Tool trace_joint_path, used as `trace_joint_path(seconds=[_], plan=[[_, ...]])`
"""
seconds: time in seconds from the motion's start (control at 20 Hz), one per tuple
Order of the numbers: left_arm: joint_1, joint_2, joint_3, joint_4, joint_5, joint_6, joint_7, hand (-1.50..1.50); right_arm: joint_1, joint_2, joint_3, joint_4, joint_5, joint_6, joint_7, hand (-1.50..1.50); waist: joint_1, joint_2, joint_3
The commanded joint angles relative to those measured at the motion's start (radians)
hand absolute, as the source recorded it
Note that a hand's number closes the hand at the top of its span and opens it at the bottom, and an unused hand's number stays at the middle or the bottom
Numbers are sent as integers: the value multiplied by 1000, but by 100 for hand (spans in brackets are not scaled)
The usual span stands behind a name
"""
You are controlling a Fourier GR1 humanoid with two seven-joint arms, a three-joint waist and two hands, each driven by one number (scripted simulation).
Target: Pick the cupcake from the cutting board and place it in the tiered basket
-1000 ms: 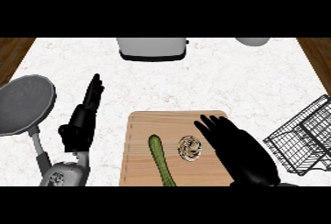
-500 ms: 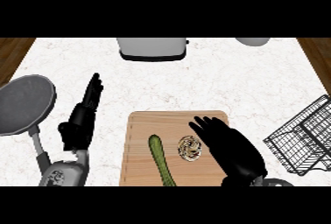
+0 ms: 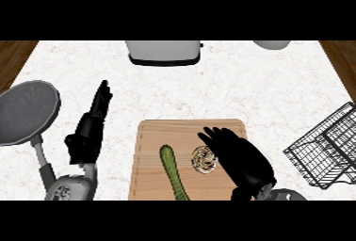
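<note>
Round brown-and-cream cupcake (image 3: 203, 159) on the pale wooden cutting board (image 3: 161, 134), between a long green cucumber (image 3: 173, 172) and the black right hand (image 3: 242, 159). Fingers there spread and straight, holding nothing. Black wire tiered basket (image 3: 323, 146) off to the right. Black left hand (image 3: 89, 132) left of the board, fingers straight, empty.

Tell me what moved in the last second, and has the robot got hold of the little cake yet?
The right hand slid left across the cutting board toward the cupcake. Its fingers are open at the cupcake's right edge, and nothing has been taken hold of yet. The cupcake, the cucumber, the tiered basket and the left hand, resting open at the left, stayed as they were.
</note>
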Motion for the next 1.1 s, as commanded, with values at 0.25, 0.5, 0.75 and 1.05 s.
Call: trace_joint_path(seconds=[0.25,0.5,0.75,1.05], plan=[[-4,-44,-18,53,-10,8,-41,0,-61,114,-6,196,93,-44,-45,-150,1,1,0],[8,-4,10,-50,-17,-27,49,0,14,98,-14,184,131,-58,-78,-150,0,0,0],[-35,-25,35,28,-19,-9,3,0,-13,129,-63,188,134,-25,-100,-150,-1,0,0],[47,-45,-8,-6,-33,11,-35,0,31,151,-37,199,172,-58,-115,-150,-1,-1,0]])
